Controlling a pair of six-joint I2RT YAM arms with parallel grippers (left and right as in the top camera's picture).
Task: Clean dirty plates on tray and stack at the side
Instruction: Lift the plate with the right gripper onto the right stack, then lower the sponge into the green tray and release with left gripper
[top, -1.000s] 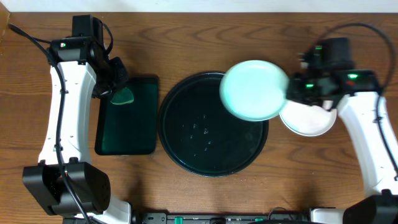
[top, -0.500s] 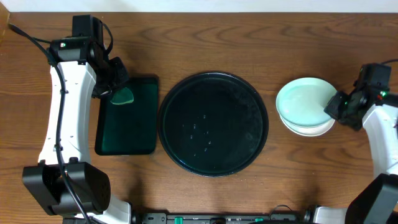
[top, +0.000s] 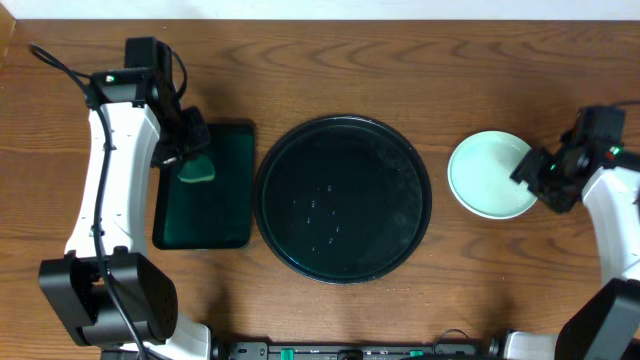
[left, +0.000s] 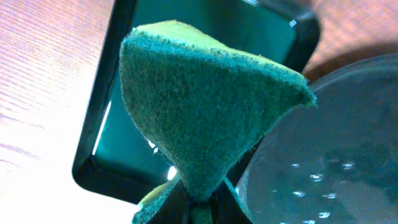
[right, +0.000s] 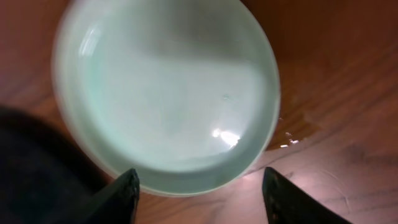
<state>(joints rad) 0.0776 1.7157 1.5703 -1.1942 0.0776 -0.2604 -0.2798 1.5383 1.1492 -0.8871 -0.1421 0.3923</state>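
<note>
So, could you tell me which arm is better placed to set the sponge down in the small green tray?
Left. The left hand grips the sponge over the green tray; the right hand is open by the stacked plates, beyond the black tray.

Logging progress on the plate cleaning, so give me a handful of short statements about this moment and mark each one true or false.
1. The black tray carries no plate. True.
2. The left gripper is empty. False: it is shut on a green sponge.
3. A plate sits on the table on the right arm's side of the black tray. True.
4. The right gripper clamps that plate. False: its jaws stand open at the plate's edge.
5. The sponge lies on the black tray. False: it is held over the dark green rectangular tray.
</note>
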